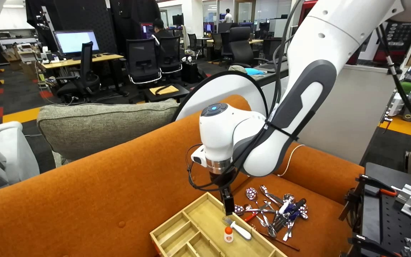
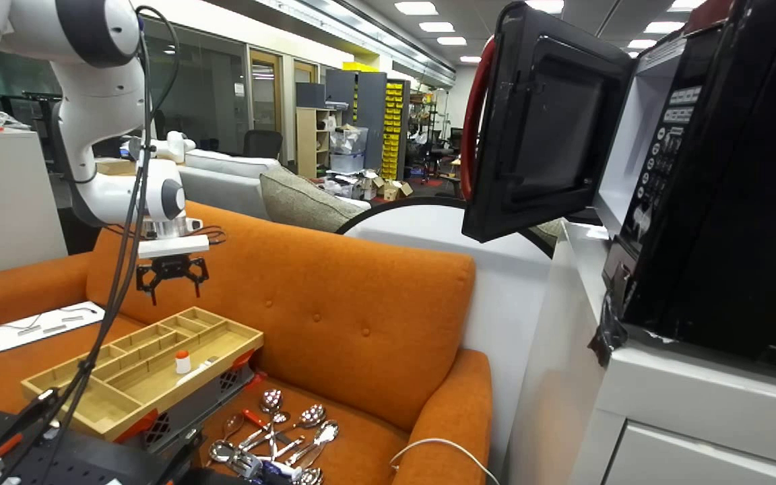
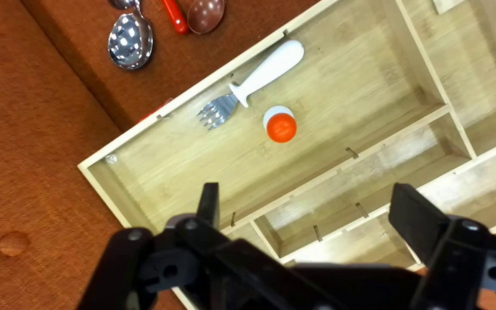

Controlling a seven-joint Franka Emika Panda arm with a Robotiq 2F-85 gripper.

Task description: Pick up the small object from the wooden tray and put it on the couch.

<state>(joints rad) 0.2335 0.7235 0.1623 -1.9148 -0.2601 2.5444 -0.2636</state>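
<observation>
- While the gripper (image 2: 176,296) was held above the tray (image 2: 112,404), its fingers (image 3: 416,213) were spread wide.
- A small bottle (image 3: 280,125) was seen upright beside a fork (image 3: 250,85), in the largest compartment (image 3: 347,77).
- Spoons (image 3: 130,41) were seen on the couch (image 2: 334,289).

Clear above bottle (image 3: 280,125), fork (image 3: 252,85) beside

- Crate (image 2: 194,402): on the seat of the couch (image 2: 374,289).
- Cutlery tray (image 2: 149,387): on the crate.
- Bottle (image 3: 280,125) and fork (image 3: 261,78): in the tray's largest compartment (image 3: 347,73); in the wrist view, the fork at the bottle's upper left.
- Spoons (image 3: 205,16): on the couch seat, beside the tray.
- Cushion (image 1: 109,125): behind the couch.
- Microwave (image 2: 731,222): on a cabinet (image 2: 704,417), right of the couch in an exterior view.
</observation>
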